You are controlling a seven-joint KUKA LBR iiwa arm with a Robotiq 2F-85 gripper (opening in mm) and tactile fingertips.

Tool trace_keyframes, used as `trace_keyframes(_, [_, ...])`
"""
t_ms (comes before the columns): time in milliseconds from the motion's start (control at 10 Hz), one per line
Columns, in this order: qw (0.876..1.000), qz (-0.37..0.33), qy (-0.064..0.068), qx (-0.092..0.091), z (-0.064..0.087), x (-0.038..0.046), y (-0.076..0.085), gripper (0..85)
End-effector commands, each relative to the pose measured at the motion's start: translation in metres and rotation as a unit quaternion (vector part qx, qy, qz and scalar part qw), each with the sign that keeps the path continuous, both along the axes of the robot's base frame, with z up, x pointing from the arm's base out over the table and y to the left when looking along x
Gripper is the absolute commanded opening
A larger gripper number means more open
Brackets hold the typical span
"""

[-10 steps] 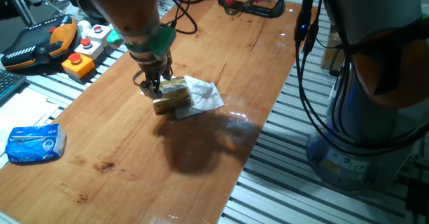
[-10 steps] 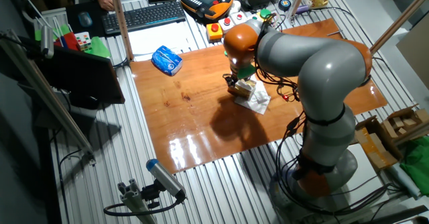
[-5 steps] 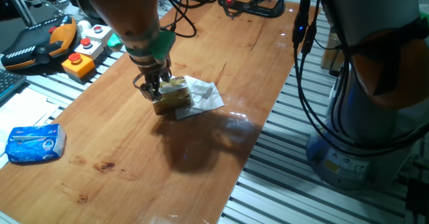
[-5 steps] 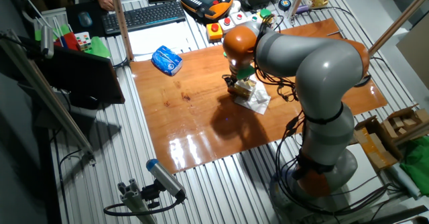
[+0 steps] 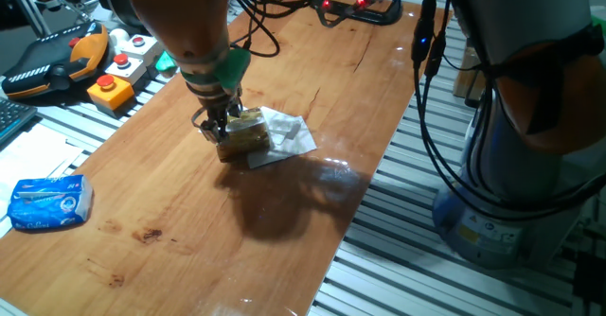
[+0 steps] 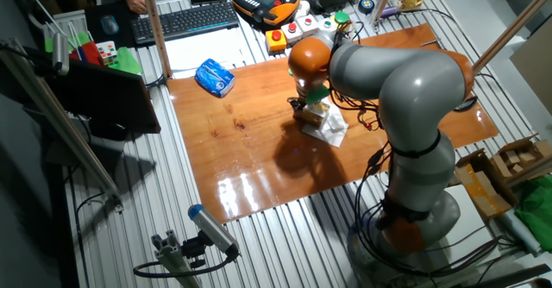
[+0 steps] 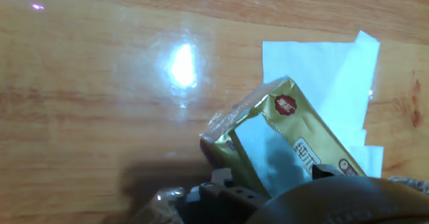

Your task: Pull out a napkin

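The shiny gold foil pack [image 5: 244,134] lies on the wooden table [image 5: 312,51], partly on top of the white napkin [image 5: 289,134], a creased sheet spread flat to its right. My gripper [image 5: 221,132] points down at the pack's left end, its fingers [image 7: 216,188] on either side of that end and part open. In the hand view the gold pack [image 7: 295,127] fills the lower right, its opening shows white tissue, and the napkin [image 7: 322,70] lies beneath it. In the other fixed view the gripper [image 6: 304,109] stands over the pack [image 6: 317,113] and napkin [image 6: 333,131].
A blue-and-white tissue packet [image 5: 47,202] lies near the table's left front corner and also shows in the other fixed view [image 6: 215,77]. A pendant and button boxes [image 5: 114,79] sit beyond the left edge. Cables and a black clamp [image 5: 365,8] lie at the far end.
The gripper has shifted very slightly at the pack's left end. The pack and the napkin have stayed where they were.
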State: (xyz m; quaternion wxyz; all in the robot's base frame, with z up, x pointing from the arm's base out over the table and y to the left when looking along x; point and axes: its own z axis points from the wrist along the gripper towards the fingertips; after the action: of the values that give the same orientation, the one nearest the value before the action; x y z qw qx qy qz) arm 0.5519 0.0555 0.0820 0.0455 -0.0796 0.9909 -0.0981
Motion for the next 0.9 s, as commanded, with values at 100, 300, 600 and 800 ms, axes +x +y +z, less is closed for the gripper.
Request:
trace_keyframes(100, [1.0, 0.003, -0.004, 0.001, -0.003, 0.0021, -0.0029, 59.3])
trace_keyframes(300, [1.0, 0.003, -0.001, 0.005, -0.0013, 0.0026, 0.0001, 53.0])
trace_keyframes(600, [1.0, 0.01, 0.001, 0.006, 0.001, 0.0038, 0.003, 31.0])
trace_keyframes(800, [1.0, 0.02, 0.009, 0.012, 0.0024, 0.0043, 0.0039, 7.3])
